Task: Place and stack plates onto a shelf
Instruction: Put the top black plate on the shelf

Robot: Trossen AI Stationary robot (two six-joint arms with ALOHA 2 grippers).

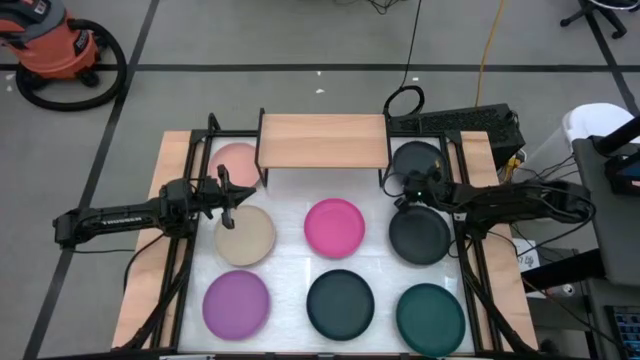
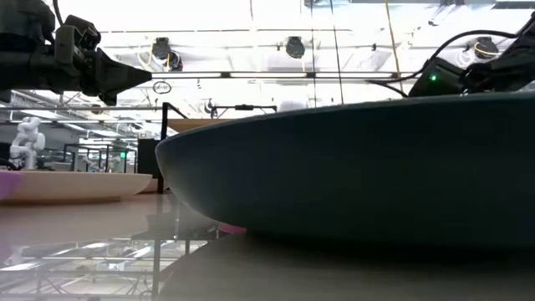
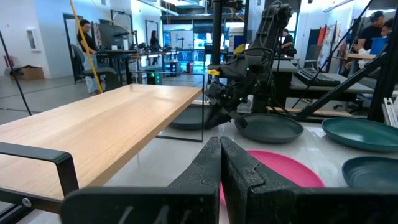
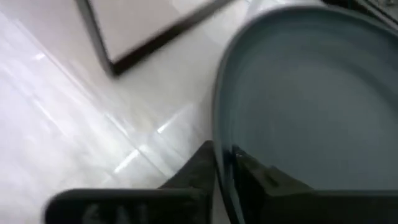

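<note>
The shelf (image 1: 322, 140) (image 3: 106, 124) stands at the table's far middle on black legs. The salmon plate (image 1: 235, 160) lies by its left end and a charcoal plate (image 1: 415, 160) by its right end. The beige (image 1: 245, 235), magenta (image 1: 334, 227) (image 3: 286, 168), purple (image 1: 236, 303), dark teal (image 1: 340, 303) (image 2: 359, 167) and green (image 1: 430, 318) plates lie flat on the table. My left gripper (image 1: 228, 195) (image 3: 221, 149) hovers shut between the salmon and beige plates. My right gripper (image 1: 403, 203) (image 4: 227, 165) is shut on the charcoal plate (image 1: 420, 235) by the shelf's right end. My right gripper pinches the charcoal plate's rim (image 4: 224, 140) on the side toward the other charcoal plate, with one finger (image 4: 255, 174) inside the bowl and the other outside. It comes in slanting down from the table's right. Whether the plate is lifted off the table, I cannot tell.
The table has raised wooden side boards (image 1: 165, 200) and black rails along both sides. The shelf's top plank is bare. People stand in the room (image 3: 84, 43) beyond the table. An orange shop vacuum (image 1: 55, 50) sits on the floor off the far left.
</note>
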